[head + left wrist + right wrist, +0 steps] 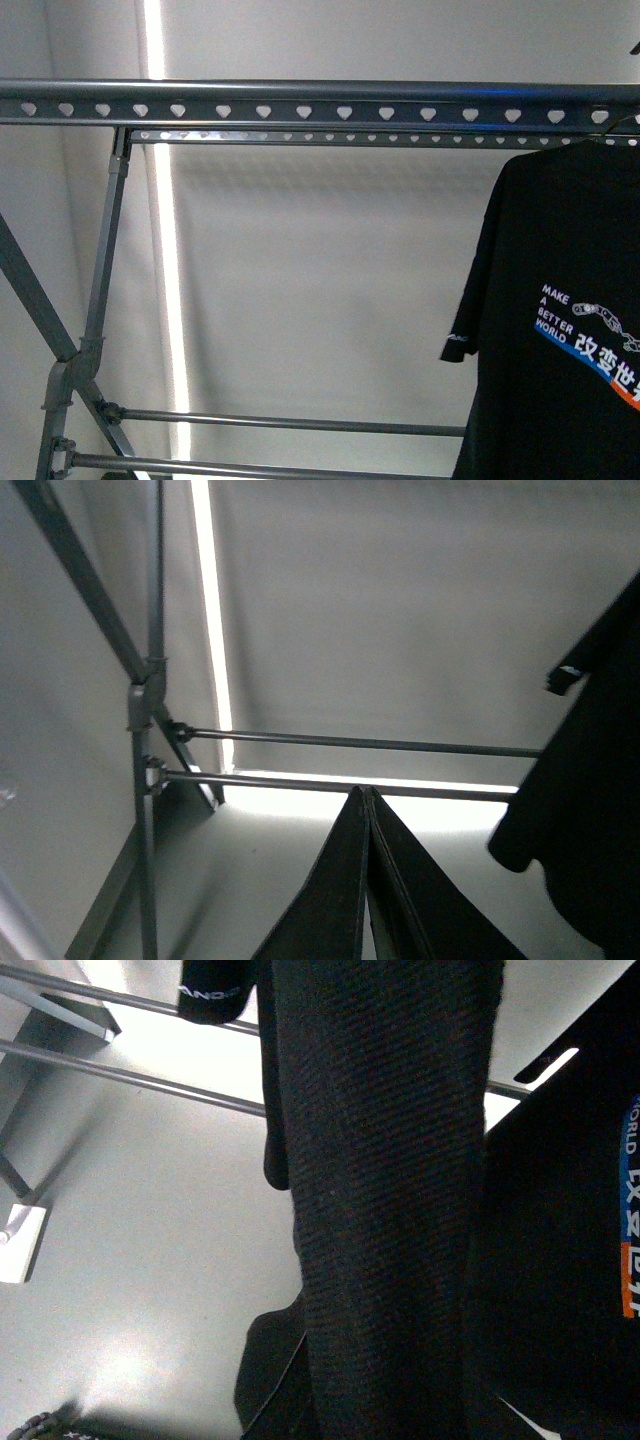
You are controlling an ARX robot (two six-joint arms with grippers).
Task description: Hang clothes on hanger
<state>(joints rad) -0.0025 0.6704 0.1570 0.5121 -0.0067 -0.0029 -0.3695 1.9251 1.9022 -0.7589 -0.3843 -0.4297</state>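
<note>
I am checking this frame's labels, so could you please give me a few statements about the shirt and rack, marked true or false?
1. The T-shirt hangs at the right end of the rack. True.
2. The shirt is white with black print. False: black with white print.
3. The top rail has heart-shaped holes. True.
4. The shirt lies on the floor. False: it hangs below the top rail.
5. The left gripper holds the shirt. False: it holds nothing, its fingers together.
</note>
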